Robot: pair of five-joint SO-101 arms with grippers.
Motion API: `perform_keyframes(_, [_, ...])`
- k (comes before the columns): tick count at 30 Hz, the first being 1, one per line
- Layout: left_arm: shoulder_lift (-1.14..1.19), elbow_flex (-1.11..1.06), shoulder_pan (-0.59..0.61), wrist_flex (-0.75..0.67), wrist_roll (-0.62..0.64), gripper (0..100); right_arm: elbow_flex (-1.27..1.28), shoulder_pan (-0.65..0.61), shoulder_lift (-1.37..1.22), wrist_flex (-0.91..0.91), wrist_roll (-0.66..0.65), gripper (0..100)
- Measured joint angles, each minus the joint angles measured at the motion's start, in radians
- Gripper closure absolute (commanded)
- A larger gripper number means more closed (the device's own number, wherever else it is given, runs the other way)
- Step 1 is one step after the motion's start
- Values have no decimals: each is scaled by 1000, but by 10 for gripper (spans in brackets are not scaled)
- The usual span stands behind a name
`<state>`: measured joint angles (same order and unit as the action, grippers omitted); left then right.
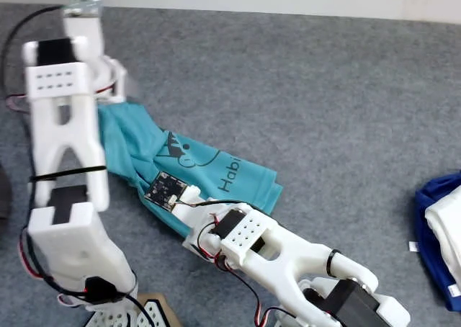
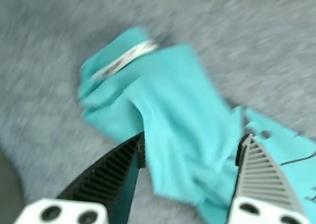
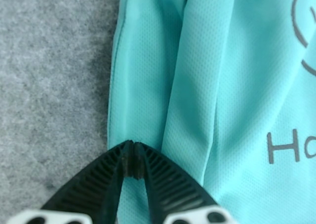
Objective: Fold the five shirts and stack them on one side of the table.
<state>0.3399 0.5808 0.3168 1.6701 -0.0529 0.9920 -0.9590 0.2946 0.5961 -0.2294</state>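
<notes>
Folding is under way on the crumpled teal mesh shirt with dark print (image 1: pixel 216 172), which lies on the grey felt table (image 1: pixel 338 89) toward its left side, about midway between the near and far edges. The right gripper (image 3: pixel 132 157) has its jaws pressed together on a fold along the shirt's long edge, just beside the lettering. The left gripper (image 2: pixel 193 137) hangs wide open above the bunched collar end, with the cloth still below the jaws and nothing clamped. This looks like a first fold barely begun. The next move calls for the left jaws to close on that bunched end so both arms can spread the cloth flat. The high view gives the wider layout: a dark blue garment (image 1: pixel 431 212) with a white cloth (image 1: pixel 450 226) on it at the table's right edge, likely the stack. The wrist views give the close detail: the white neck tape (image 2: pixel 126 58) and how each pair of jaws stands.
</notes>
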Motion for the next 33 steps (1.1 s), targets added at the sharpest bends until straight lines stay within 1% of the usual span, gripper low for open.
perform_keyframes(4, [5, 0, 100, 18, -2, 697, 0, 0, 0, 0, 0, 982])
perform_keyframes(10, [84, -18, 187, 28, -2, 697, 0, 0, 0, 0, 0, 982])
perform_keyframes(15, [123, -153, 180, 11, -32, 700, 0, 0, 0, 0, 0, 982])
perform_keyframes(16, [123, -181, 169, 0, -37, 713, 0, 0, 0, 0, 0, 982])
perform_keyframes(18, [124, -226, 146, -17, -40, 784, 0, 0, 0, 0, 0, 982])
perform_keyframes(21, [124, -256, 127, -52, -41, 963, 0, 0, 0, 0, 0, 982])
perform_keyframes(22, [124, -256, 126, -61, -38, 1000, 0, 0, 0, 0, 0, 982])
perform_keyframes(24, [124, -256, 126, -69, -12, 960, 0, 0, 0, 0, 0, 982])
perform_keyframes(25, [124, -256, 126, -71, 3, 960, 0, 0, 0, 0, 0, 982])
perform_keyframes(28, [124, -259, 126, -71, 34, 997, 0, 0, 0, 0, 0, 982])
perform_keyframes(33, [124, -313, 126, -81, 41, 993, 0, 0, 0, 0, 0, 982])
